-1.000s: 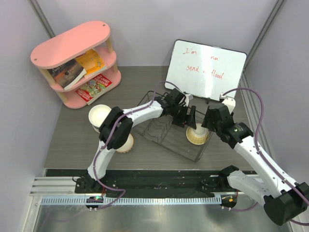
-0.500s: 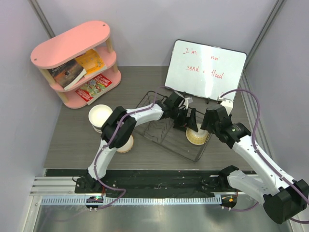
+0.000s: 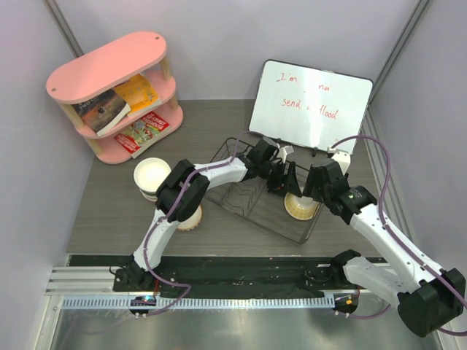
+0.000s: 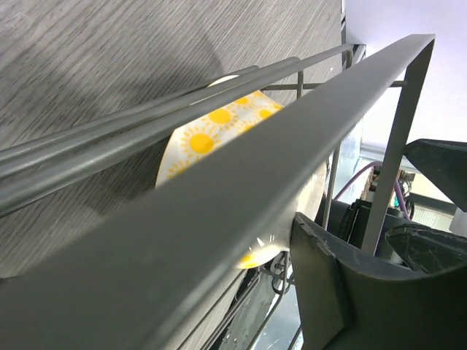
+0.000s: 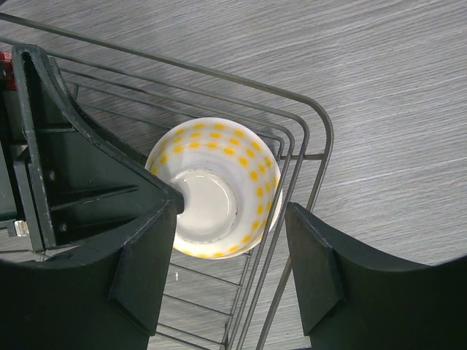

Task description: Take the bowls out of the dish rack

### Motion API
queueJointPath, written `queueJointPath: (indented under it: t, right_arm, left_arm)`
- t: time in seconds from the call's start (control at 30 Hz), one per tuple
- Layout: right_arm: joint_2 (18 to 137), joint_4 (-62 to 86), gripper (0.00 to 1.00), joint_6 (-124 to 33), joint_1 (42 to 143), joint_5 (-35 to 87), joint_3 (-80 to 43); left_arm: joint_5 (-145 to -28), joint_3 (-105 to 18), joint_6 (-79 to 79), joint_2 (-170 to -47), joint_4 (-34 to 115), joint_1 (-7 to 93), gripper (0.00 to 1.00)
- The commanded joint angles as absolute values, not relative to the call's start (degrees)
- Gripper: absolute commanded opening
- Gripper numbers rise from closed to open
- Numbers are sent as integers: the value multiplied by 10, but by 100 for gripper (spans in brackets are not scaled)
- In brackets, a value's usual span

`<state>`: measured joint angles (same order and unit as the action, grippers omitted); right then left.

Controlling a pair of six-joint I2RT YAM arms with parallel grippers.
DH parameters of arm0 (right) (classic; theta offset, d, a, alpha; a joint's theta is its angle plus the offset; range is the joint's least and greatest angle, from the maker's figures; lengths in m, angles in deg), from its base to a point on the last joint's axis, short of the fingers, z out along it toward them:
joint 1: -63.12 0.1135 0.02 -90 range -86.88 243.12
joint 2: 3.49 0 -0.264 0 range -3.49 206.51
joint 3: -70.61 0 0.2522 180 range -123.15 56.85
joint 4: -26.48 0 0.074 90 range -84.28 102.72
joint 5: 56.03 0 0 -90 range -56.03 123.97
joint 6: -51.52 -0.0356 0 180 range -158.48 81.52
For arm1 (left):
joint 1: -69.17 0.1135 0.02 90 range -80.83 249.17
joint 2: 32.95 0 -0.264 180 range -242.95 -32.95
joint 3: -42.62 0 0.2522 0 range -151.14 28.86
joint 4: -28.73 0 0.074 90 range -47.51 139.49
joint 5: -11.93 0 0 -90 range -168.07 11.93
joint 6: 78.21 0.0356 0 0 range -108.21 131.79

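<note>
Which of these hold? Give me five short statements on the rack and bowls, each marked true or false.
1. A yellow bowl sits in the rack. True.
2. That bowl shows its inside. False: its patterned outside faces up.
3. The right jaws are shut on it. False: they stand open.
4. Other bowls stand on the table left of the rack. True.
5. The shelf is blue. False: the shelf is pink.

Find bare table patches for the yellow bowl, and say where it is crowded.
Bare table: between pink shelf and whiteboard; also near-left corner, in front of the cream bowl. Crowded: dish rack's right end, left fingers and right fingers beside the yellow bowl.
</note>
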<state>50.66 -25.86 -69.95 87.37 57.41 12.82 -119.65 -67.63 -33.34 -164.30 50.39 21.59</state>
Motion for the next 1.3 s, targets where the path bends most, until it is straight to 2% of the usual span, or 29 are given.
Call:
queueJointPath:
  t: [0.0,0.03,0.2,0.23,0.3,0.33,0.43,0.83,1.27]
  right_arm:
    - [499,-240,66,-698,873,583,110]
    - [500,-241,67,-698,872,584,108]
    - [520,-241,66,-699,873,591,108]
    - [521,-241,67,-701,873,594,110]
    - [529,-242,67,-703,874,597,110]
    - [533,-241,66,-703,874,603,111]
    - [543,-240,67,-704,872,615,111]
    - [526,-237,67,-720,872,596,94]
    - [499,-274,68,-713,871,602,-18]
  left_arm:
    - [-1210,-668,-352,-1643,497,213,38]
    - [-1210,-668,-353,-1640,497,214,34]
    - [-1210,-686,-362,-1625,493,215,24]
    - [-1210,-690,-363,-1621,493,216,18]
    - [-1209,-697,-366,-1614,493,217,14]
    - [-1205,-698,-368,-1608,492,217,8]
    - [-1191,-702,-371,-1585,492,216,2]
    - [-1173,-699,-366,-1491,497,217,0]
    - [-1003,-684,-218,-1373,749,228,0]
